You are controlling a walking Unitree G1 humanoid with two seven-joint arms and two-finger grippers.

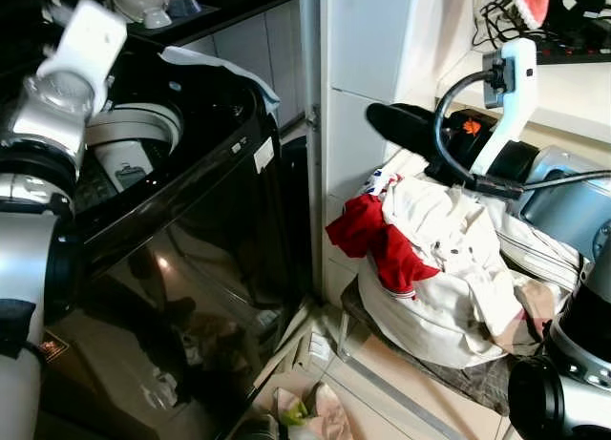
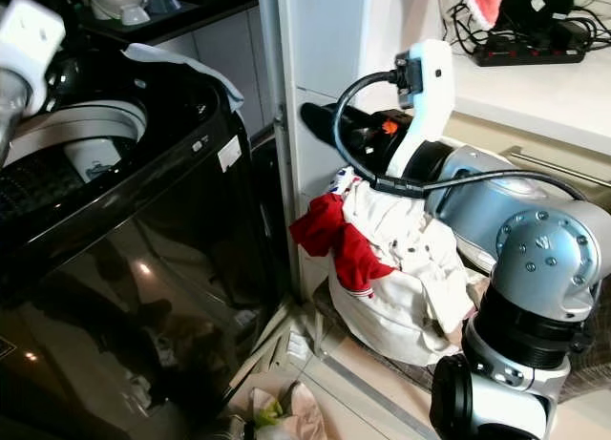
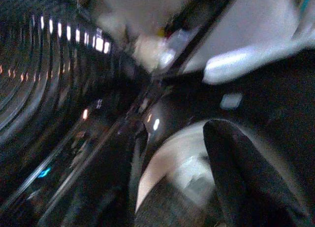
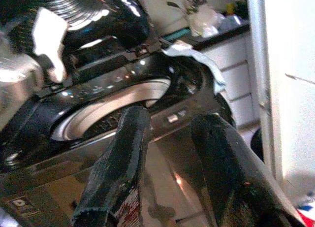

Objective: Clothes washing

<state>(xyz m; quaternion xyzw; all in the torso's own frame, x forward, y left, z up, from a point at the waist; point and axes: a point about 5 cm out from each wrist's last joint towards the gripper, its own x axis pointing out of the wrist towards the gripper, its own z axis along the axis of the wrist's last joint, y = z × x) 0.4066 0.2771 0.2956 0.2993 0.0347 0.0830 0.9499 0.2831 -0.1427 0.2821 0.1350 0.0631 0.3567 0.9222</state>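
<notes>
Hovering at centre right of the head view, the right gripper point(image 1: 382, 123) points toward the black washing machine point(image 1: 191, 230), its two black fingers point(image 4: 123, 158) apart with nothing between them. Just below it, a heap of white clothes point(image 1: 449, 268) with a red garment point(image 1: 377, 240) draped on its near side sits at lower right beside the white cabinet point(image 1: 368, 68). At upper left, the left arm point(image 1: 48, 106) reaches over the machine's open drum point(image 1: 134, 135); the blurred wrist view shows its two fingers apart, with nothing between them.
</notes>
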